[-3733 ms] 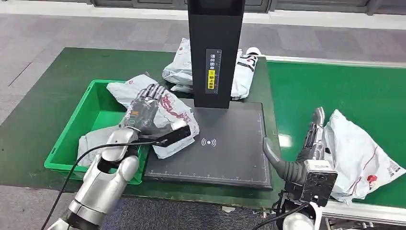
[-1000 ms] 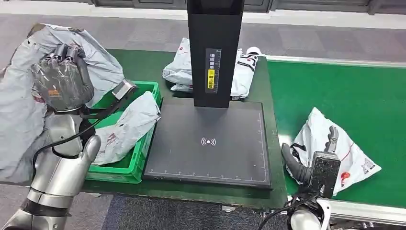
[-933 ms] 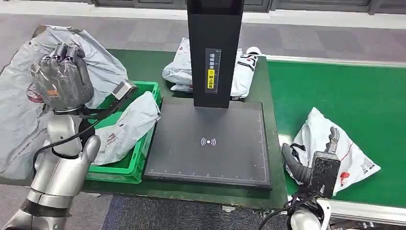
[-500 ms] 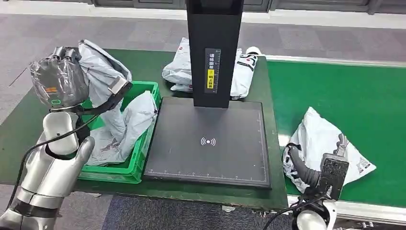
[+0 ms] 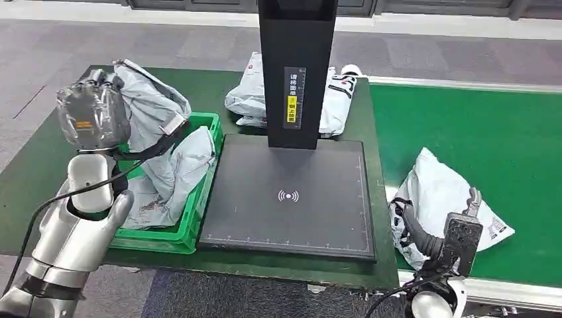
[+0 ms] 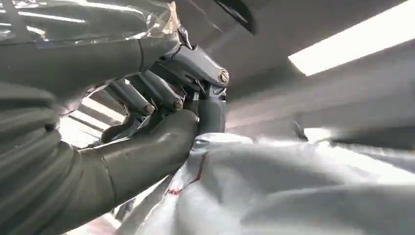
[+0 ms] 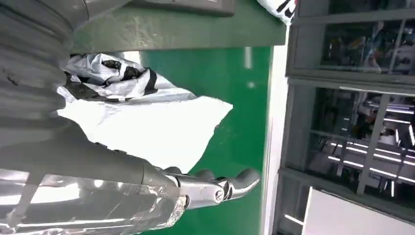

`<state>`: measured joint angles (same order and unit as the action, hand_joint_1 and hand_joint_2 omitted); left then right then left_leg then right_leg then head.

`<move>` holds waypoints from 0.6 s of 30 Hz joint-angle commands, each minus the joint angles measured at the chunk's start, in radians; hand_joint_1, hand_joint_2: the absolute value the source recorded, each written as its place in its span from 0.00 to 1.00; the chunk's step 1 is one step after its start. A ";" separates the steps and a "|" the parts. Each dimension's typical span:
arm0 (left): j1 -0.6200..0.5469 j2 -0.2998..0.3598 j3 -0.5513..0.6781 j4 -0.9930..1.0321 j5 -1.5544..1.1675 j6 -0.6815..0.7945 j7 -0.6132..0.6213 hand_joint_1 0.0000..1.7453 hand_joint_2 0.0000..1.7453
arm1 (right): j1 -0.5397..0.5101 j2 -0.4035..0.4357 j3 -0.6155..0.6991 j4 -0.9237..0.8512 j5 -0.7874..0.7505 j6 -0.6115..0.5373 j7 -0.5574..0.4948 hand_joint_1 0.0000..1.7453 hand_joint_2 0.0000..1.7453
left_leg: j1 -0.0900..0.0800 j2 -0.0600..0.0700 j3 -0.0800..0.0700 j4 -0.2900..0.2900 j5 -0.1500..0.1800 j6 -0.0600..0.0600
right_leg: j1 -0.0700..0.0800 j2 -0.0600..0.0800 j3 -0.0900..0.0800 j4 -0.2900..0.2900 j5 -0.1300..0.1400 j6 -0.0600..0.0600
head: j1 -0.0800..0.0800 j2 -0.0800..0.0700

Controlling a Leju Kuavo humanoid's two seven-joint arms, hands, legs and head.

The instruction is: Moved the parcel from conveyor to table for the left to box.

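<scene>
Left hand [image 5: 93, 116] grasps a grey parcel [image 5: 149, 103] above the green box [image 5: 199, 173].
Right hand [image 5: 431, 232] fingers lie released on a white parcel [image 5: 444, 192] at the conveyor [image 5: 477, 126] edge; black scanner stand [image 5: 298, 73] between.

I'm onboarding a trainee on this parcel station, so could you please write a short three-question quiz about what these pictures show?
1. True or false: the left hand grips a grey parcel above the green bin.
2. The white parcel by the right hand lies on: A) the black scan pad, B) the green conveyor, C) the floor?
3. What stands upright at the far edge of the black scan pad?

Key: 1 true; 2 B; 3 the black scanner post.
</scene>
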<state>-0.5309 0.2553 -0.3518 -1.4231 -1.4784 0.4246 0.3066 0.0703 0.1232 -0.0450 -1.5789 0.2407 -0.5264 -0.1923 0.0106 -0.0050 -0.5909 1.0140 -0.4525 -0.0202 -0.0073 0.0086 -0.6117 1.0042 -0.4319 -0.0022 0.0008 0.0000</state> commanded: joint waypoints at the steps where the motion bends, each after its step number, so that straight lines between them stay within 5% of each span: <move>1: -0.098 -0.100 0.086 0.535 0.280 -0.291 -0.199 1.00 1.00 | -0.056 -0.010 -0.023 0.104 -0.006 0.033 -0.006 0.00 1.00 | -0.001 -0.001 0.005 -0.004 0.002 0.001 | 0.000 -0.002 0.005 -0.003 0.001 0.000 | 0.000 0.000; 5: -0.149 -0.117 0.053 0.733 0.279 -0.357 -0.115 1.00 1.00 | -0.080 0.006 -0.029 0.108 0.008 0.052 0.004 0.00 1.00 | -0.001 0.001 0.005 -0.004 0.002 0.000 | 0.000 0.000 0.004 -0.003 0.002 0.000 | 0.000 0.000; 6: -0.167 -0.120 0.040 0.777 0.256 -0.362 -0.093 1.00 0.00 | -0.080 0.009 -0.031 0.105 0.013 0.055 0.008 0.00 1.00 | -0.001 0.000 0.004 -0.002 0.002 -0.001 | 0.000 -0.001 0.003 -0.002 0.002 0.000 | 0.000 0.000; 7: -0.220 -0.136 0.021 0.920 0.179 -0.444 0.035 0.00 0.00 | -0.073 0.018 -0.037 0.087 0.023 0.064 0.018 0.00 1.00 | -0.001 0.000 0.005 -0.004 0.003 0.000 | 0.000 -0.002 0.004 -0.003 0.002 0.000 | 0.000 0.000; 18: -0.270 -0.170 0.053 1.029 0.131 -0.438 0.062 0.00 0.00 | -0.058 0.038 -0.062 0.047 0.058 0.095 0.043 0.00 1.00 | -0.001 -0.001 0.002 -0.001 0.002 0.000 | 0.000 -0.001 0.003 -0.001 0.002 0.000 | 0.000 0.000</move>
<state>-0.7364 0.1229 -0.2983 -0.5800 -1.3145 0.0145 0.3441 0.0348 0.1301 -0.0450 -1.5511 0.2891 -0.4486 -0.1610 0.0099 -0.0058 -0.5903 1.0141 -0.4509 -0.0211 -0.0073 0.0086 -0.6107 1.0044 -0.4300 -0.0022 0.0008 0.0004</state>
